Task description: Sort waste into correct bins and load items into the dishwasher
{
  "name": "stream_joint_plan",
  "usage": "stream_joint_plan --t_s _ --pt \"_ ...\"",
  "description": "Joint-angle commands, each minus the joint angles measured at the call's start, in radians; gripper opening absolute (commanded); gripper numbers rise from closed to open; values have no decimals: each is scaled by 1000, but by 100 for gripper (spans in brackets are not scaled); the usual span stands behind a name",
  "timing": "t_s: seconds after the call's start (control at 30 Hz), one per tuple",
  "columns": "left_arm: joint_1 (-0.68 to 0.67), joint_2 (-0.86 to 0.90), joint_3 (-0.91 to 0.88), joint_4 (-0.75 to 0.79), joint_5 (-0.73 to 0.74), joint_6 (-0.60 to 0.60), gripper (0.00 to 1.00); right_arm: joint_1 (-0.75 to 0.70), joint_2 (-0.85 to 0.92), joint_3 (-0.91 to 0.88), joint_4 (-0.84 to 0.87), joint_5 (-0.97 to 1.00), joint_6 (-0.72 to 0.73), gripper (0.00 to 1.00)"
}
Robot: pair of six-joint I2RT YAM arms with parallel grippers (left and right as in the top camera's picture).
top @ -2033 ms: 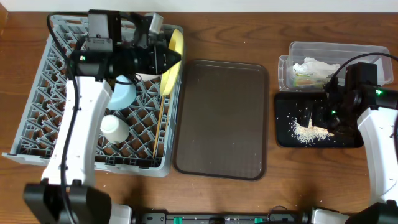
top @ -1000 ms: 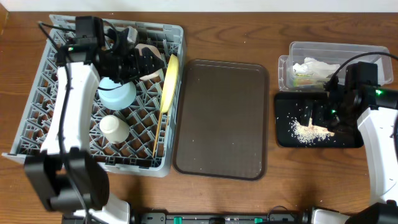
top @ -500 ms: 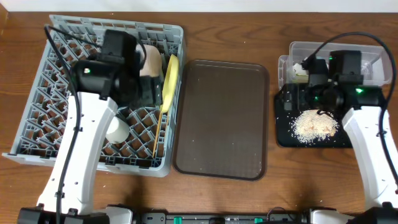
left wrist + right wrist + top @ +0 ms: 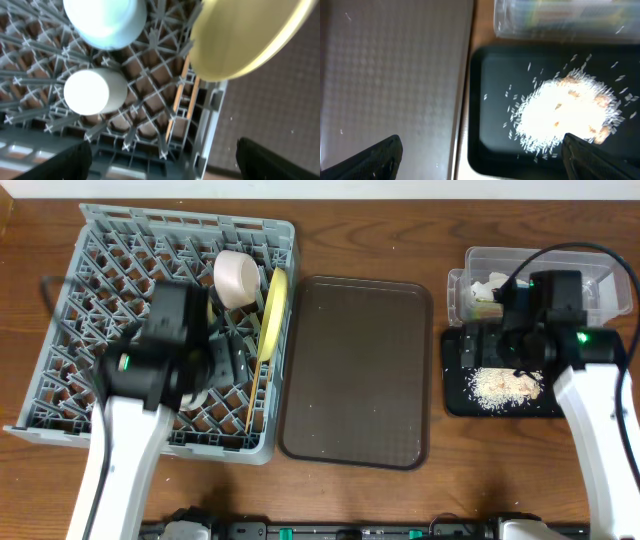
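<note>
Wooden surface (image 4: 360,220) holds a grey dish rack (image 4: 100,230) and a black tray (image 4: 458,406) of rice grains (image 4: 505,385); left gripper (image 4: 162,161) and right gripper (image 4: 480,156) both spread wide, empty.

I see a grey lattice rack (image 4: 110,240), yellow plate (image 4: 240,35), pale blue bowl (image 4: 105,20) and white cup (image 4: 90,92); beige grains (image 4: 560,115) speckle the glossy black tray (image 4: 495,75).
</note>
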Motion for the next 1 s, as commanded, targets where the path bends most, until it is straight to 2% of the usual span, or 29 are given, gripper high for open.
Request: stream_joint_plan --t_s 0.0,0.2,0.37,0.53,0.97 --pt "-3 -193 -148 90 48 97 92 1 -172 -83 68 11 17 99" --pt "-3 -525 -386 261 84 186 96 1 -480 -261 148 79 48 99" --pt "-3 -675 -462 279 84 183 97 1 -640 -327 116 100 47 99" --pt "-3 -700 -463 276 84 183 97 1 -692 -328 53 101 47 99" --pt "-3 -700 -463 249 84 183 98 1 -692 -328 -36 101 47 99"
